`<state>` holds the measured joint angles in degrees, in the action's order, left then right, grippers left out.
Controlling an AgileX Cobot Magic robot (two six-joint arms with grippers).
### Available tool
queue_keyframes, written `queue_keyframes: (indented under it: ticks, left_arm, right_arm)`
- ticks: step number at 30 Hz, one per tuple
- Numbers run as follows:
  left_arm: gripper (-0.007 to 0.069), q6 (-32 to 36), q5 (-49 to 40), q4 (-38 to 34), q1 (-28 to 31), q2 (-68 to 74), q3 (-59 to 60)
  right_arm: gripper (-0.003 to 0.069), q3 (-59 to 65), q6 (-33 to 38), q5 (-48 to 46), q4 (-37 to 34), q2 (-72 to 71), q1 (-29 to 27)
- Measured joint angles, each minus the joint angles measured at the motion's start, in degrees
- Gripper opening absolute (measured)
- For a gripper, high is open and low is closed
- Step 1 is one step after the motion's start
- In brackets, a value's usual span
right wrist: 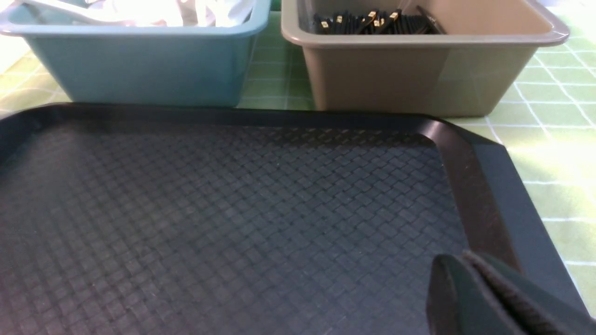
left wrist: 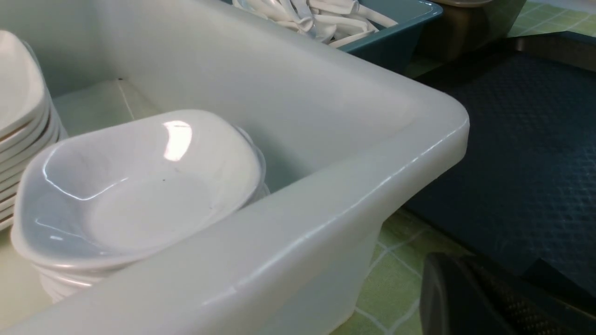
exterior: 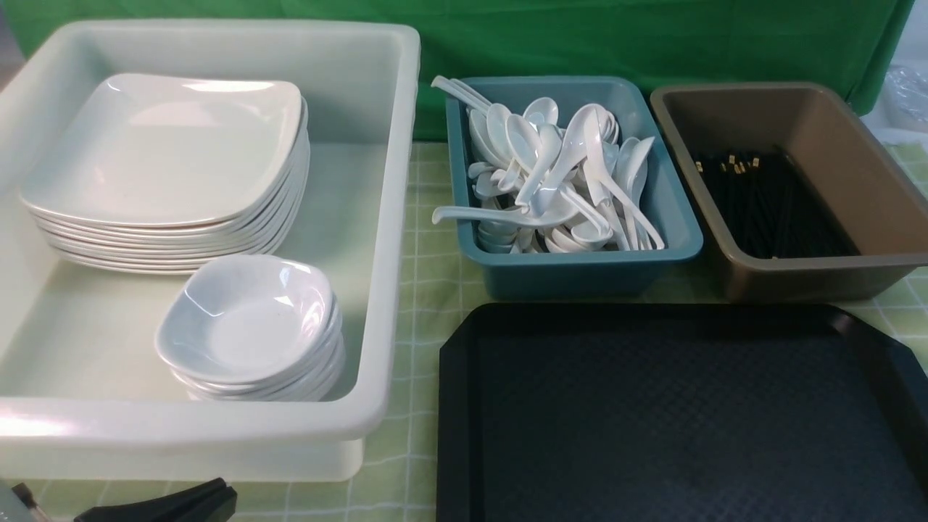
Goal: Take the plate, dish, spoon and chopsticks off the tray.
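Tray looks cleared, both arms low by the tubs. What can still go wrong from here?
1. The left gripper sits shut beside the white tub; lifting carelessly might clip its rim.
2. The stack of dishes stands near that tub's front corner and could be jolted if the tub is bumped.
3. The right gripper sits low over the tray; a sideways move further down may catch the raised rim.

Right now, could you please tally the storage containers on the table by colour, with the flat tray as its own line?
Large white plastic tub: 1
Teal plastic tub: 1
Brown plastic tub: 1
Black rectangular textured tray: 1
Total: 4
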<state>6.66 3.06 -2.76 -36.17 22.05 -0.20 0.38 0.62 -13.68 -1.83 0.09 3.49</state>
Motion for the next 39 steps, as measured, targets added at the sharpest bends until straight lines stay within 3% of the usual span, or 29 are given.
queue_keyframes:
  ticks: [10,16,23,27,32,39]
  left_arm:
    - [0.0021,0.0,0.0,0.1,0.0,-0.1,0.0]
    - [0.0021,0.8,2.1,3.8,2.1,-4.3,0.0]
    - [0.0021,-2.1,1.6,-1.6,25.5,-17.0,0.5]
    - [0.0021,-5.9,-8.3,-4.3,37.9,-21.8,0.5]
    - [0.0021,-6.7,-16.8,-4.6,41.3,-22.1,0.6]
    - [0.0021,-6.7,-17.2,-4.9,41.3,-22.1,0.6]
  right_arm:
    - [0.0068,0.0,-0.2,0.0,0.0,0.0,0.0]
    - [0.0084,0.0,-0.6,0.0,0.0,-0.1,0.0]
    - [0.0095,0.0,-0.6,0.0,0.0,-0.1,0.0]
    - [0.0099,0.0,-0.6,0.0,0.0,-0.1,0.0]
    - [0.0111,0.0,-0.6,0.0,0.0,-0.1,0.0]
    - [0.0129,0.0,-0.6,0.0,0.0,-0.1,0.0]
